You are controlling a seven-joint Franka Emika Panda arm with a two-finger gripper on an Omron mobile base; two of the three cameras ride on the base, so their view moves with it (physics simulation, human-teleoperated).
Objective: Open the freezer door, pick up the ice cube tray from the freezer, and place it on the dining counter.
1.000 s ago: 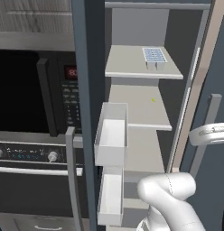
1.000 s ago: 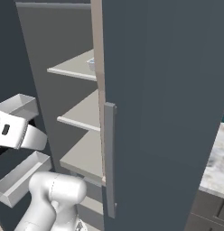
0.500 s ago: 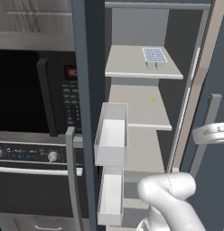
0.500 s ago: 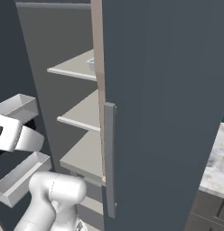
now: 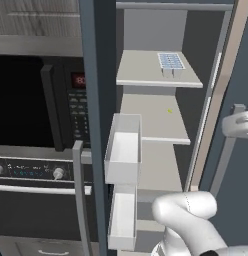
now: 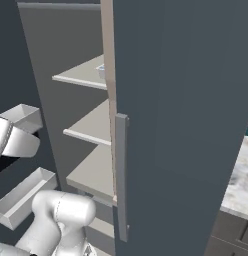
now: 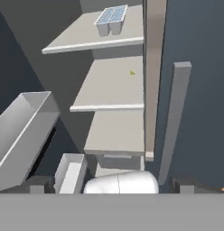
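The freezer door is standing swung open on the left, its white bins facing the freezer, beside a black microwave. The ice cube tray is sitting on the top shelf inside the freezer, toward the right of that shelf and near its front edge, and nothing is touching it. The gripper is hanging high in front of the shelves, well apart from the tray, with its fingers spreading wide and gripping nothing.
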